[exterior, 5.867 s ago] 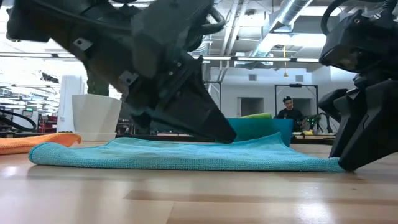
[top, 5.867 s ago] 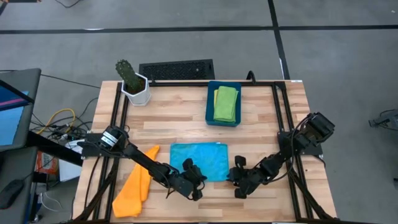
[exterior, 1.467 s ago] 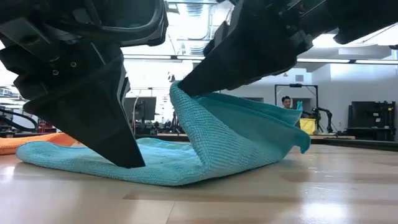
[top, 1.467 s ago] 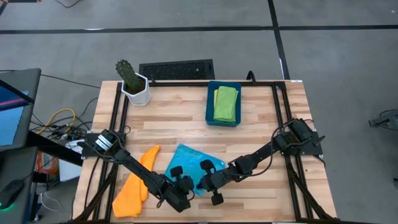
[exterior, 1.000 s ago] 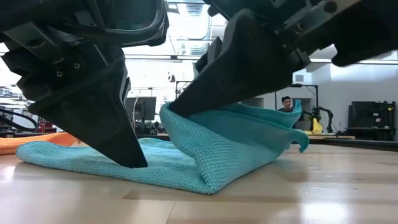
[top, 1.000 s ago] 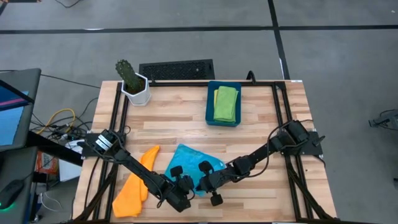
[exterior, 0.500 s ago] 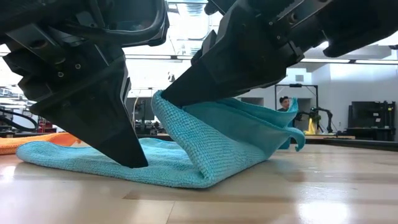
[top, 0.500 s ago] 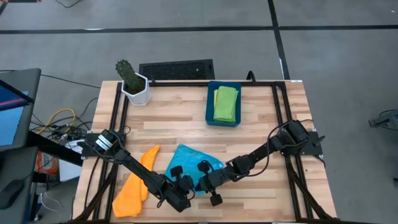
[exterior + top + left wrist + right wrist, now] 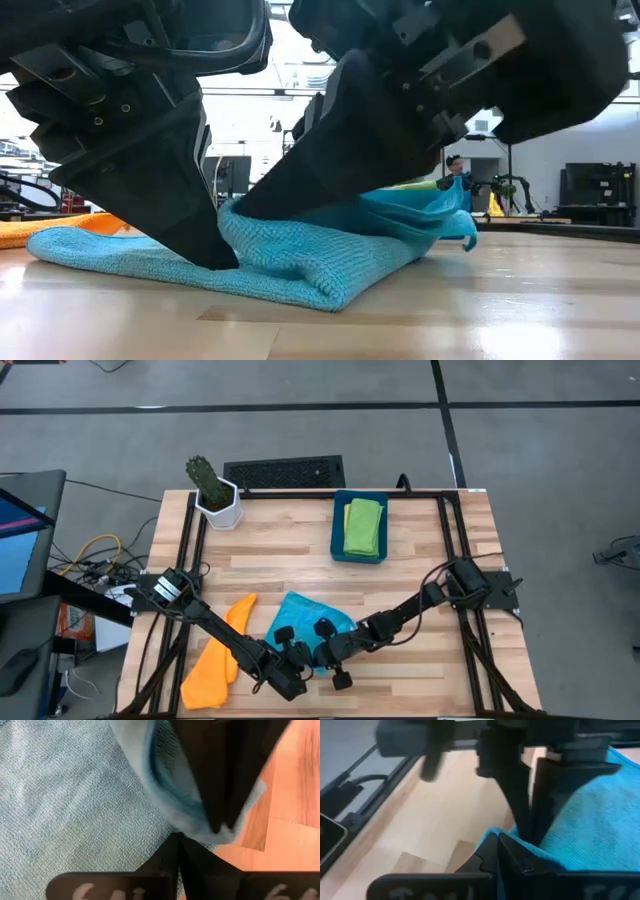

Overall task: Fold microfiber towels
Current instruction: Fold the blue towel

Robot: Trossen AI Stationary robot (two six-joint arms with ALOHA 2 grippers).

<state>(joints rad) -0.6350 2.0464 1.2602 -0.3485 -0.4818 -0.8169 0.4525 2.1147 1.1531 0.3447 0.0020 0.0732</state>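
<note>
Grey floor [image 9: 300, 430] crossed by dark lines surrounds the table. Beyond, a bright workshop: ceiling ducts [image 9: 300, 75], a seated person [image 9: 457, 167], black frames.

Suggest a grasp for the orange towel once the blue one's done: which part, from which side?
Take the orange towel by its narrow far tip, the end pointing toward the cactus pot, coming straight down with the left gripper. It lies loosely folded as a long diagonal strip under the left arm, so a corner pinch from above may lift more than one layer.
</note>
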